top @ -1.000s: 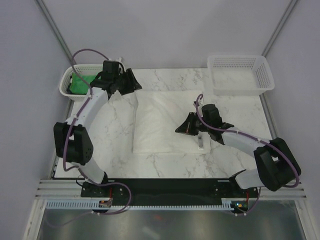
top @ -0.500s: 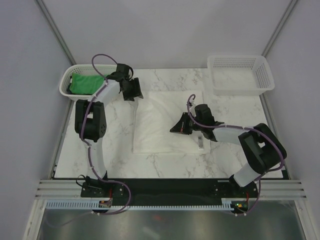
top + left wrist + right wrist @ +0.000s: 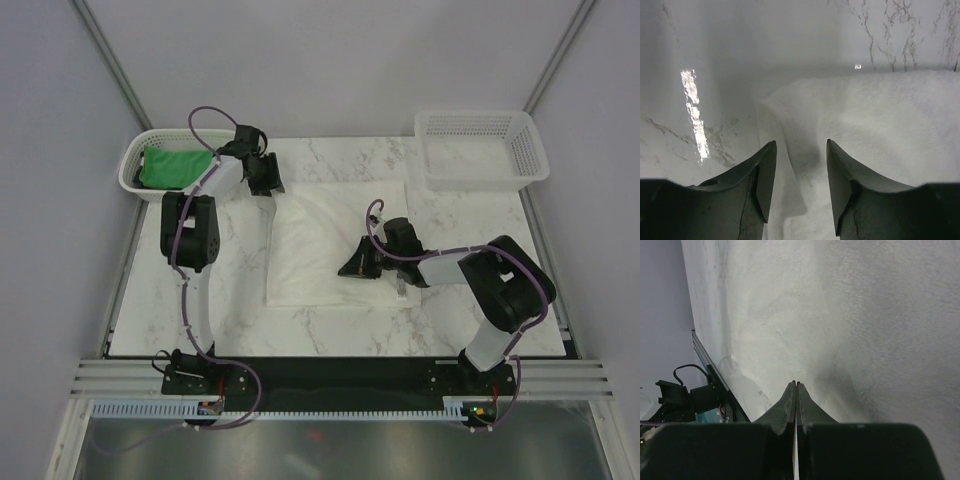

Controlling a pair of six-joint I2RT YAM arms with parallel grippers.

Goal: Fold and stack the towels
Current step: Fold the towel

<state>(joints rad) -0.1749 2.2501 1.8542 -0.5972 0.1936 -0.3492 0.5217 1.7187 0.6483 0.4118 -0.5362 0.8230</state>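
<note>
Moved since earlier: your left claw (image 3: 800, 145) has come down beside the left basket (image 3: 130, 172) and now sits at the far-left corner of the white towel (image 3: 320, 240), with its arm folded back on itself. Your right claw (image 3: 796, 385) has slid a little left and nearer across the same towel.
Left claw: its jaws stand partly apart, straddling the towel's corner. No cloth is between them yet.
Right claw: it is closed tight and its tip rests low on the towel's middle. You cannot see any cloth pinched in it.
Towels: the white one lies spread flat on the bench (image 3: 230, 300), centre. The green towel (image 3: 172, 166) sits in the left basket. No navy towel is in view.
Other basket: the far-right basket (image 3: 530, 150) holds nothing you can see.
Step in hand: probably the first fold of the white towel, with the corner grasp about to be made.
Next move calls for: lower and close the left claw on the corner's edge, catching the cloth and not the bench, while the right tip pins the cloth.
Writing: none is readable. The small tag (image 3: 400, 285) at the towel's near-right edge is too small to read.
</note>
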